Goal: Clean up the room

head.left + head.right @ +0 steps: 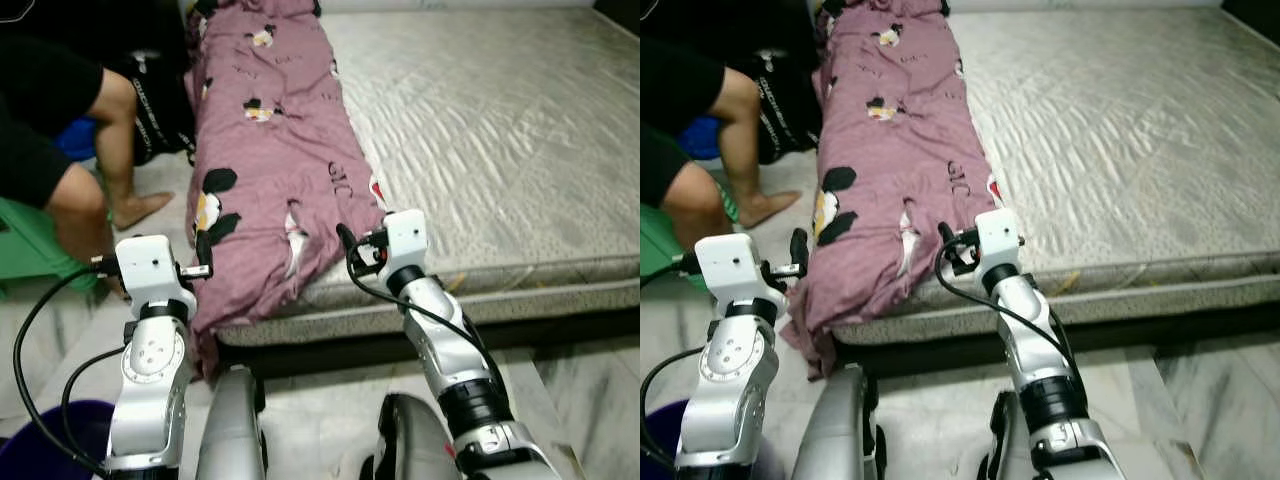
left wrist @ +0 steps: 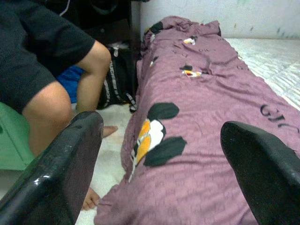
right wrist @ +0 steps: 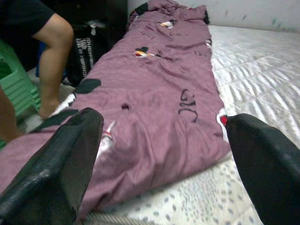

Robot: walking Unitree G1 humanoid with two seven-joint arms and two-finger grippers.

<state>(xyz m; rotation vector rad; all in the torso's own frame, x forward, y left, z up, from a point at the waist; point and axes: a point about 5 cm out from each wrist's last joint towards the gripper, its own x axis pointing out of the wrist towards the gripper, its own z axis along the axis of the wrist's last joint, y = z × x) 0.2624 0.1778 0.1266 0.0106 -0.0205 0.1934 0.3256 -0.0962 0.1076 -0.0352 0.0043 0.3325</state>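
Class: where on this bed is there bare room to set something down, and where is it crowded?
Free: the grey mattress between the purple blanket and its far edge. Crowded: the blanket-covered strip, and the floor beside it, where a person's legs and a black bag sit.

blanket (image 1: 270, 150): matt mauve cloth | mattress (image 1: 480, 130): shiny quilted fabric

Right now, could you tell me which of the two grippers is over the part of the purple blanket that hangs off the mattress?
The left gripper: it hovers open at the purple blanket's draped edge, while the right gripper is over the mattress's front edge.
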